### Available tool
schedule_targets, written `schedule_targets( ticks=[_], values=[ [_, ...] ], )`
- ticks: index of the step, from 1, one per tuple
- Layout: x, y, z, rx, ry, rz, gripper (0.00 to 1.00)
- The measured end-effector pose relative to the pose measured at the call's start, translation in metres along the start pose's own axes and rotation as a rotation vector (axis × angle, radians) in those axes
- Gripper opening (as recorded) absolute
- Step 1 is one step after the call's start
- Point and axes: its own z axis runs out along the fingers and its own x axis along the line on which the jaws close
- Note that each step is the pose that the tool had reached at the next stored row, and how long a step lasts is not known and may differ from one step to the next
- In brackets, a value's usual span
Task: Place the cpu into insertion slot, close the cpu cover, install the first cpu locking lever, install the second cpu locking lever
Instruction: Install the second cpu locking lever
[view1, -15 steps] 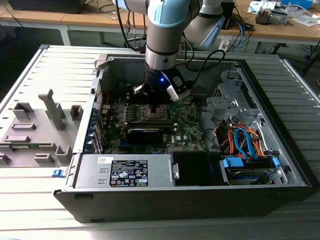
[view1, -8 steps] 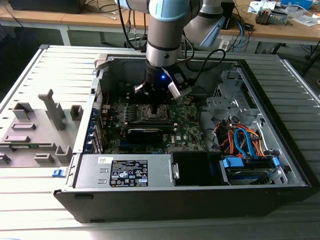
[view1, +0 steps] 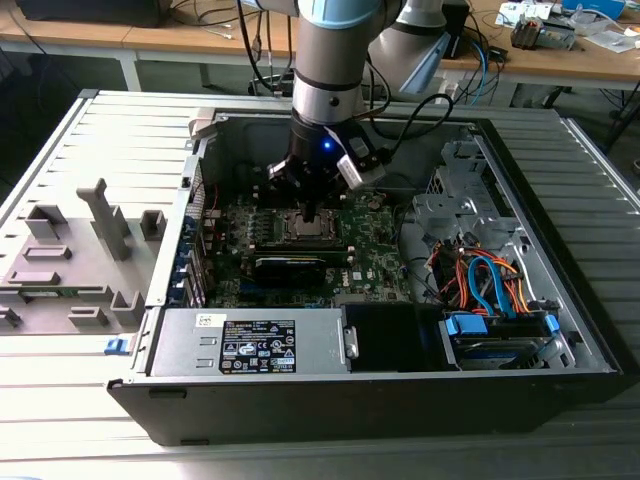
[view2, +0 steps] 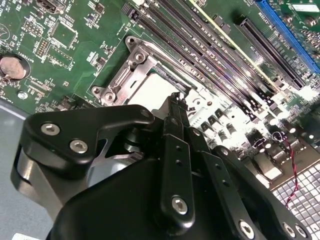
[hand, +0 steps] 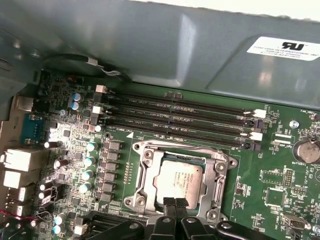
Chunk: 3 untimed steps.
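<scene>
The chip (hand: 178, 181) sits in the socket (hand: 176, 177) with the cover (hand: 218, 170) down over it. The gripper (hand: 174, 204) hangs clenched, holding nothing, right at the frame's edge. A sideways nudge could scrape the board (hand: 270, 180).

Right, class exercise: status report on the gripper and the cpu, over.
Gripper shut, tips down at the socket edge. Cpu seated in the insertion slot, cpu cover closed over it. Nothing in the way.
</scene>
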Motion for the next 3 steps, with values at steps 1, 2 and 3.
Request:
schedule_targets(
  ticks=[1,2,3],
  values=[
    [0.0000,0.0000,-0.0004,0.0000,0.0000,0.000,0.11],
    [0.0000,0.0000,-0.0004,0.0000,0.0000,0.000,0.11],
    [0.0000,0.0000,-0.0004,0.0000,0.0000,0.000,0.11]
  ],
)
